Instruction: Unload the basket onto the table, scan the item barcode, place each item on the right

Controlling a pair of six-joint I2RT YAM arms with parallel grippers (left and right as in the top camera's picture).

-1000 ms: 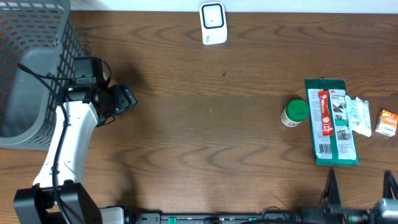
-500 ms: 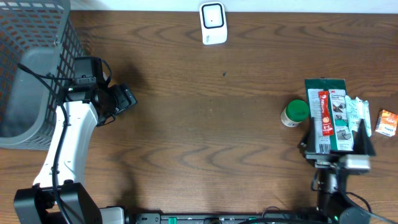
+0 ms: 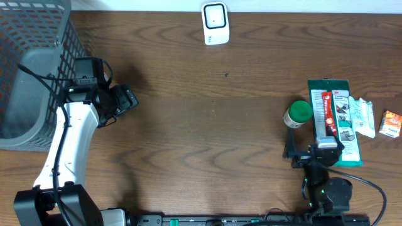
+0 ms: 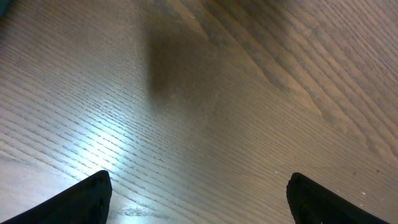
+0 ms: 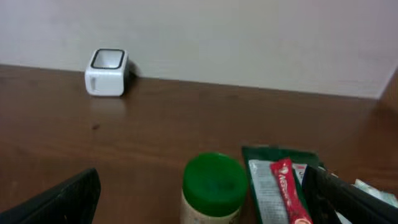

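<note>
A white barcode scanner (image 3: 215, 24) (image 5: 107, 72) stands at the table's far edge. The items lie at the right: a green-lidded jar (image 3: 297, 114) (image 5: 216, 180), a green packet (image 3: 344, 135) (image 5: 264, 168) with a red tube (image 3: 327, 113) (image 5: 287, 190) on it, a white packet (image 3: 362, 117) and a small orange packet (image 3: 392, 123). My right gripper (image 3: 313, 152) (image 5: 205, 205) is open just in front of the jar and green packet, holding nothing. At the left, my left gripper (image 3: 127, 99) (image 4: 199, 199) hangs open over bare wood.
A grey plastic basket (image 3: 31, 69) fills the far left corner, close beside the left arm. The wooden table (image 3: 207, 125) stretches between the two arms.
The right arm has come up from the bottom edge to the items, then shifted left toward the jar. The left arm has not moved.
</note>
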